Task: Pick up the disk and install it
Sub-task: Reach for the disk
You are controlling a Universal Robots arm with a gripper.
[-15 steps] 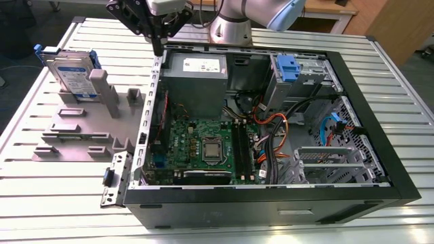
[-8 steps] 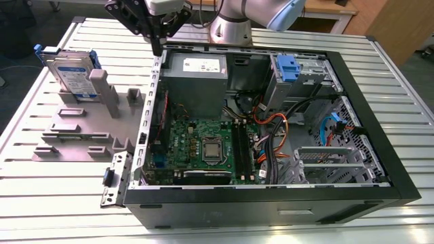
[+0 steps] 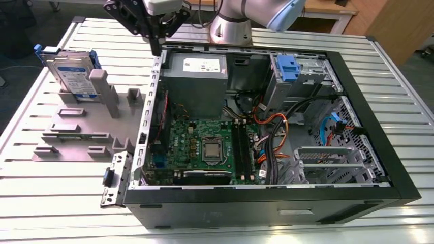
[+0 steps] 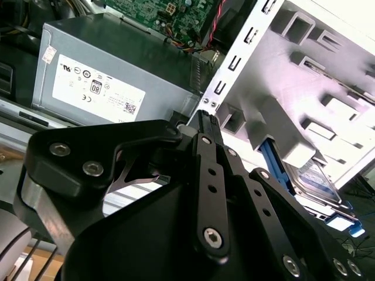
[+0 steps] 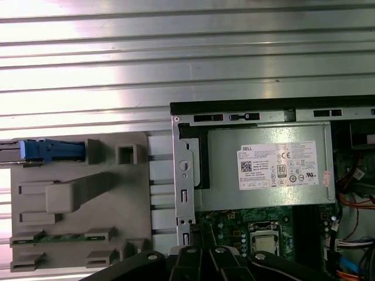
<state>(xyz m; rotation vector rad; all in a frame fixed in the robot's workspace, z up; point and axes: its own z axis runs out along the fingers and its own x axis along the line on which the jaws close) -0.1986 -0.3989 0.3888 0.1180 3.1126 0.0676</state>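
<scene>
The table (image 3: 40,203) was ribbed metal with a bright sheen. The disk (image 3: 71,76) had a silver metal face, what looked like a paper label, and a blue plastic rail. The fixture (image 3: 74,133) holding it was matt grey plastic. The gripper (image 4: 202,117) was matt black with shiny screw heads.

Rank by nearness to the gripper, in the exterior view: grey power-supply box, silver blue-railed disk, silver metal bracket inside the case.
1. The grey power-supply box, just below the gripper.
2. The disk, upright, exterior view's left.
3. The silver bracket, exterior view's right.
</scene>
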